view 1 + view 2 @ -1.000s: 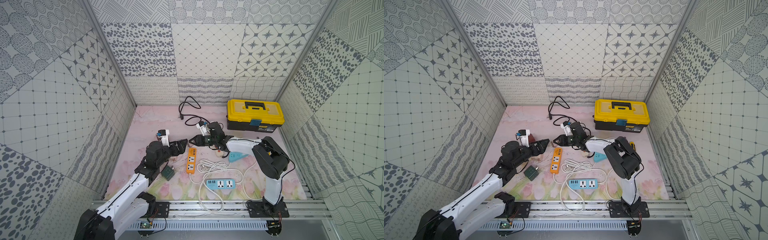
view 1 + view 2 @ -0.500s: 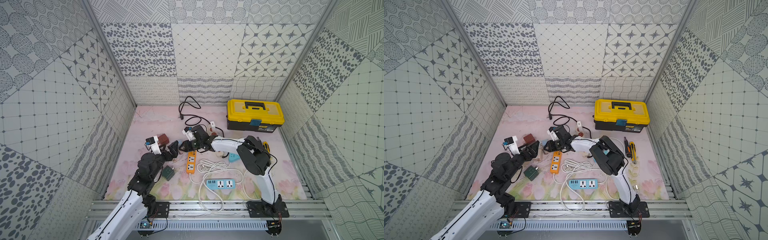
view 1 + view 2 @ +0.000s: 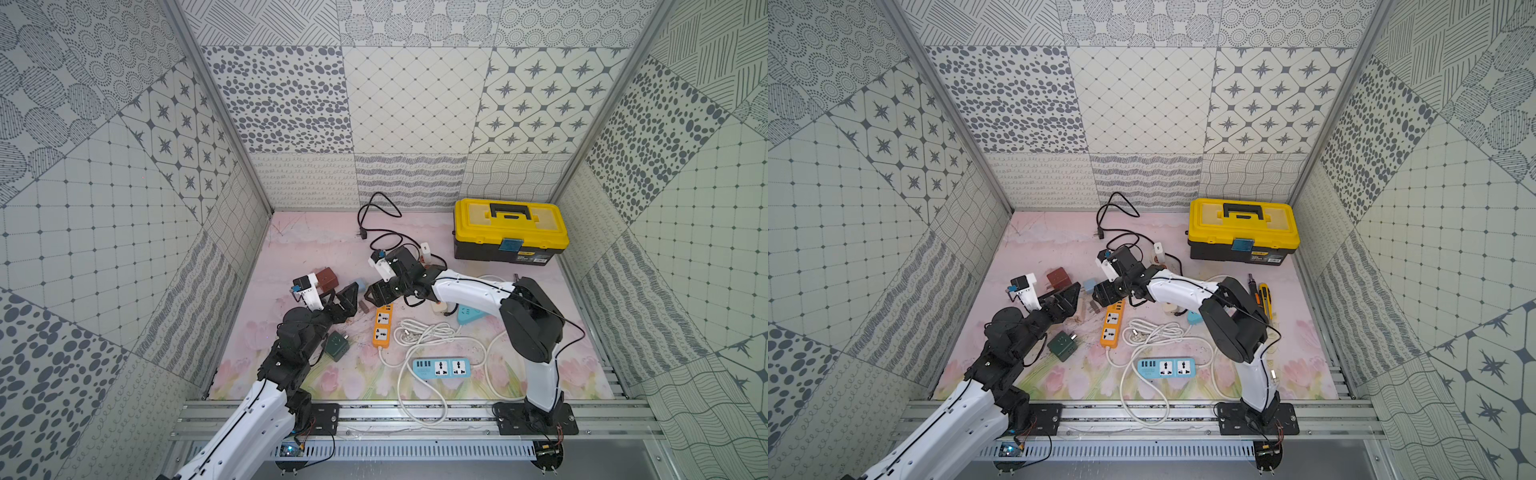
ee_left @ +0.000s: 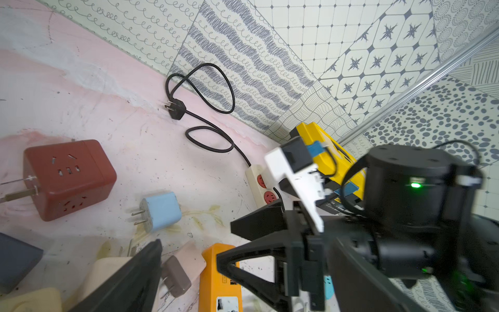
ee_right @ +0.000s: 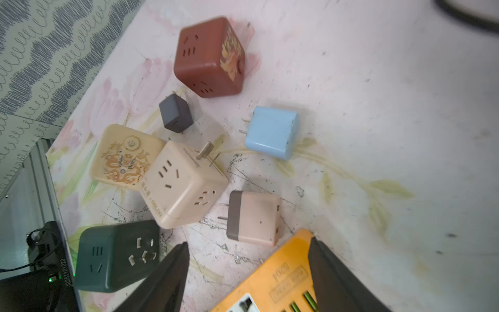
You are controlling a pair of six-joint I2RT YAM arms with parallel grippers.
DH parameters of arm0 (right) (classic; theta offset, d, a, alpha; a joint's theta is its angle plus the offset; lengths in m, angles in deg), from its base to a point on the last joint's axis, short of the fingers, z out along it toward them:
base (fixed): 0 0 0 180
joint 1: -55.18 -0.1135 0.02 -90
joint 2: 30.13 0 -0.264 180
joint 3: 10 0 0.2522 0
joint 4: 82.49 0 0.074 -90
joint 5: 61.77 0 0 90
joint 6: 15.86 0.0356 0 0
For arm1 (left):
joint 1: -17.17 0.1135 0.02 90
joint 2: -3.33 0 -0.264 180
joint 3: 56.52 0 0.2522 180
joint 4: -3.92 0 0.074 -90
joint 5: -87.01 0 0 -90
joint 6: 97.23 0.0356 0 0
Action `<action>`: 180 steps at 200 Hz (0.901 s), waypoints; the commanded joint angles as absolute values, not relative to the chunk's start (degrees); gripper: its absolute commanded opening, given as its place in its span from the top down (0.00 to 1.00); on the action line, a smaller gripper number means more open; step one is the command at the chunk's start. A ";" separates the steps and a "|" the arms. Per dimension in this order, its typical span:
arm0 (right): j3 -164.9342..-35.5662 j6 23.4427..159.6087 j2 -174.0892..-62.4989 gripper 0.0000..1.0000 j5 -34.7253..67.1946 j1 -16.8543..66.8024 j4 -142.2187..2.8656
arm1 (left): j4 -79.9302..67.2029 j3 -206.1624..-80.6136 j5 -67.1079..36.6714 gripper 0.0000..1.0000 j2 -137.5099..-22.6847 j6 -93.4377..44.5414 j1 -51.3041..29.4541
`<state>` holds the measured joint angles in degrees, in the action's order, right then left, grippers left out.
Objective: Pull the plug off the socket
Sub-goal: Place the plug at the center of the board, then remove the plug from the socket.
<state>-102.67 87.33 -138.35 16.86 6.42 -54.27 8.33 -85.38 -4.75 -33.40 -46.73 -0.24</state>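
The socket is an orange power strip (image 3: 383, 328) (image 3: 1113, 323) lying on the pink mat, with nothing plugged into it. The plug, a pink adapter with a brown end (image 5: 252, 217) (image 4: 176, 275) (image 3: 364, 306), lies loose on the mat just off the strip's far end. My right gripper (image 3: 376, 293) (image 5: 248, 243) hangs open over that end of the strip (image 5: 272, 281) and holds nothing. The plug sits just past its fingertips. My left gripper (image 3: 349, 299) (image 3: 1069, 297) stands wide open and empty beside the plug, facing the right gripper.
Loose adapters crowd the left. There are a red cube (image 3: 327, 277), a blue plug (image 3: 360, 286), a green cube (image 3: 337, 345), two cream cubes (image 5: 185, 186) and a small grey one (image 5: 175, 113). A blue strip (image 3: 441, 368) with white cable lies in front, a yellow toolbox (image 3: 509, 230) at the back right and a black cable (image 3: 376, 216) at the back.
My right gripper has swung left from the back centre to the orange strip's far end, and its jaws have opened. My left arm has folded back towards the front, its gripper still open.
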 commanded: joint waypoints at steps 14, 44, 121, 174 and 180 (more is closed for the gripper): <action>-92.76 81.72 -127.53 0.26 24.59 9.45 -61.20 | 30.69 -83.89 -16.82 0.00 -44.48 -58.12 0.54; -87.20 86.80 -124.77 0.27 23.40 16.85 -64.16 | 41.16 -86.72 -25.33 0.01 -57.11 -63.79 0.51; -109.28 85.72 -141.00 0.27 40.89 22.33 -45.29 | 59.85 -92.99 -35.41 0.11 -84.79 -76.87 -0.48; -126.61 84.99 -152.26 0.32 45.75 22.39 -34.97 | 65.48 -94.91 -38.14 0.17 -93.22 -81.82 -0.56; -128.43 84.71 -153.29 0.37 45.87 22.40 -33.64 | 65.48 -94.98 -38.15 0.17 -93.54 -81.89 -0.61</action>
<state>-122.45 85.63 -150.42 42.36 22.62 -39.64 53.22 -93.66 -32.51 -89.99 -75.48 0.01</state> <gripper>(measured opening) 0.685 0.836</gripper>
